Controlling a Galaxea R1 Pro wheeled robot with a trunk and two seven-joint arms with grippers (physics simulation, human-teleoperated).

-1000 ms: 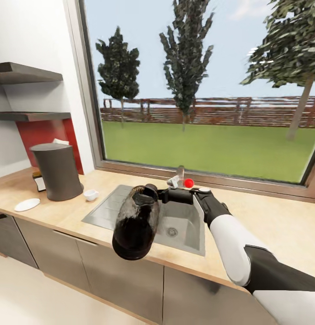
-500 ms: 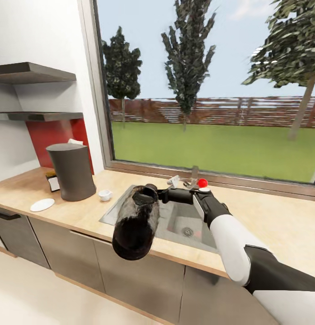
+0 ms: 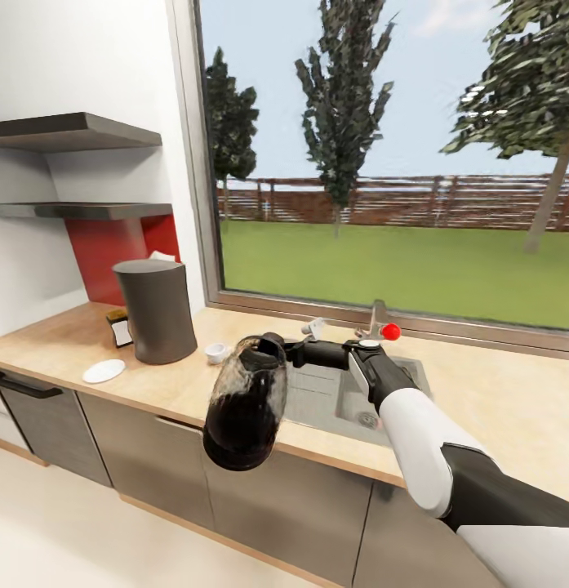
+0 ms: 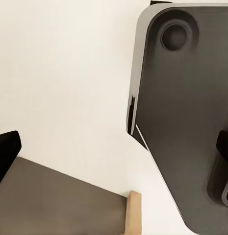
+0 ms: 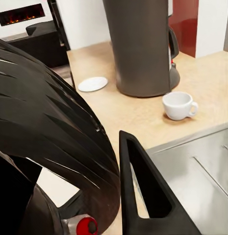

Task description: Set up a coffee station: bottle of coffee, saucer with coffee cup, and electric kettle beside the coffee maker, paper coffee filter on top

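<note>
My right gripper is shut on the electric kettle, a dark glassy pot held tilted in the air in front of the counter edge. In the right wrist view the kettle's ribbed body presses against one finger. The grey coffee maker stands on the countertop, with something white, perhaps the paper filter, at its top. A small dark-lidded coffee bottle is beside it. The white saucer lies in front, and the white cup sits apart by the sink. My left gripper hangs open over the floor.
A steel sink with a tap lies under the window. Two grey wall shelves hang above the coffee maker. Grey cabinets run below the counter. The left wrist view looks down on the robot's dark base.
The whole picture has slid right, so the camera has moved leftward along the counter. The kettle stays held at the same spot in front of me.
</note>
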